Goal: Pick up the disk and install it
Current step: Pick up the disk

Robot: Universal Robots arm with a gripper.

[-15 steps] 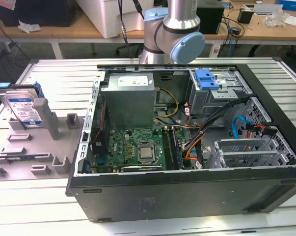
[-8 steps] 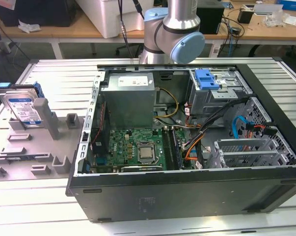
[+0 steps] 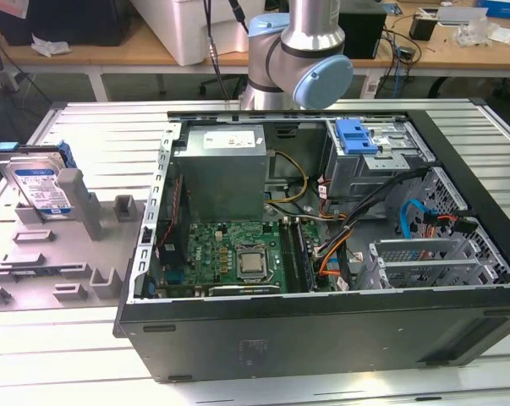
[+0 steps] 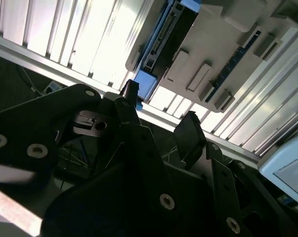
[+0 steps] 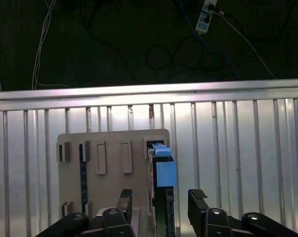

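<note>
Your claw (image 5: pixel 161 195) hangs released facing the disk (image 5: pixel 163 170), which stands edge-up in the grey fixture (image 5: pixel 111 148) at the exterior view's nine o'clock from the case (image 3: pixel 322 338), long axis aligned between the jaws.

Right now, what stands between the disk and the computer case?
In the exterior view, two grey blocks of the holder plate: a tall post beside the disk, a shorter block nearer the computer case.

A robotics lab: a robot arm (image 3: pixel 301 51) beside a ribbed aluminium worktop (image 3: pixel 111 127), an opened computer case (image 3: pixel 322 334), wooden benches (image 3: pixel 111 52) strewn with cables and equipment behind.
</note>
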